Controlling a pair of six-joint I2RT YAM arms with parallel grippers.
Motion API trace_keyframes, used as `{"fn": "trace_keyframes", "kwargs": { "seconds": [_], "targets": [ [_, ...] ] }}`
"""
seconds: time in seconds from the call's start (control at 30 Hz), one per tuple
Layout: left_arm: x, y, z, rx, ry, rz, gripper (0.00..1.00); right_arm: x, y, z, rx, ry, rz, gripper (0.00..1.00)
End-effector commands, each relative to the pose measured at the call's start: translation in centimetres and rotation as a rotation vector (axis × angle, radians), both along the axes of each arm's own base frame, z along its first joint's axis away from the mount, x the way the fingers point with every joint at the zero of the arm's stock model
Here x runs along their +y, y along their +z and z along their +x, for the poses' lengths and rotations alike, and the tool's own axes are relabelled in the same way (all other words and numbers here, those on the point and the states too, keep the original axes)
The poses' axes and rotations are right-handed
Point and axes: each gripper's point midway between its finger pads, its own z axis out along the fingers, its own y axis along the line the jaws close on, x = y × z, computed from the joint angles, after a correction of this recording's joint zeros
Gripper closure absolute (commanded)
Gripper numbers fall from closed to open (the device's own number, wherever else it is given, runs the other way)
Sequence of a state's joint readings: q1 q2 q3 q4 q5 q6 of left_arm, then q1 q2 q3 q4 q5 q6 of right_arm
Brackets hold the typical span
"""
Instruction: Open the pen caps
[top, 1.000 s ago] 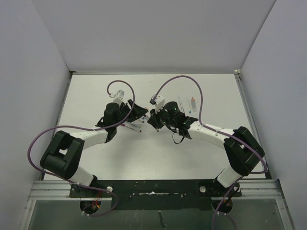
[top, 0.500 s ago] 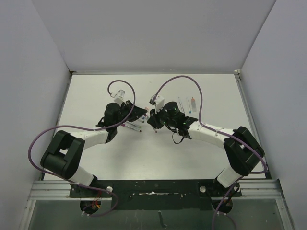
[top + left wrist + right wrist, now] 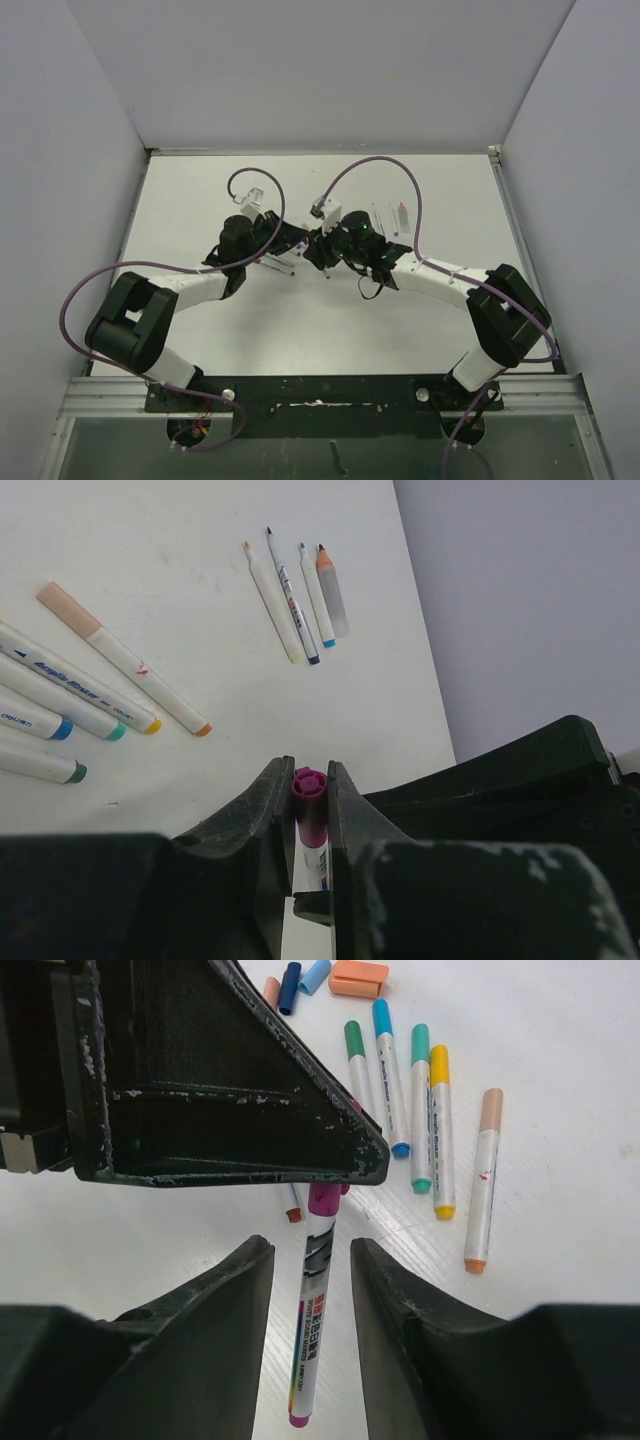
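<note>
The left gripper [image 3: 309,768] is clamped on a magenta cap [image 3: 310,783], its two dark fingers pressed against either side of it. The cap sits on the end of a white pen barrel [image 3: 310,1310], which runs from that grip down between the fingers of the right gripper [image 3: 311,1248]. Those fingers stand apart. In the right wrist view there is a gap on each side of the barrel, so they flank it without gripping it. The barrel's far end is also magenta. In the overhead view the two grippers meet nose to nose near the middle of the white table [image 3: 200,190], and the pen is mostly hidden between them. Five capped markers [image 3: 420,1110] lie side by side on the table beyond the grippers, with green, blue, teal, yellow and peach caps. Past them is a small cluster of loose caps [image 3: 290,985], one peach, one dark blue and one light blue, just beside a fatter orange cap [image 3: 360,978]. In the left wrist view, four thin uncapped pens [image 3: 290,598] lie close together farther off, well apart from the markers.
</note>
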State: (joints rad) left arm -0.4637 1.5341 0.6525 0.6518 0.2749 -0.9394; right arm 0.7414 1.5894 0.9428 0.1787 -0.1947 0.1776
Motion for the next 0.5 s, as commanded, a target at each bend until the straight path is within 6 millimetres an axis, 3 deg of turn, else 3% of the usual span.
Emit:
{"fn": "trace_keyframes", "kwargs": {
  "seconds": [0.0,0.3,0.47],
  "targets": [
    [-1.2,3.2,0.7,-0.097,-0.026,-0.055,1.00,1.4,3.1,1.1,-0.078,0.009,0.057,0.67],
    [-0.8,4.0,0.7,-0.111,-0.003,-0.059,1.00,1.4,2.7,1.2,-0.070,0.006,0.047,1.00],
    [1.3,5.0,1.9,-0.129,0.096,-0.044,1.00,0.8,1.8,0.8,-0.053,-0.005,0.030,1.00]
  ]
}}
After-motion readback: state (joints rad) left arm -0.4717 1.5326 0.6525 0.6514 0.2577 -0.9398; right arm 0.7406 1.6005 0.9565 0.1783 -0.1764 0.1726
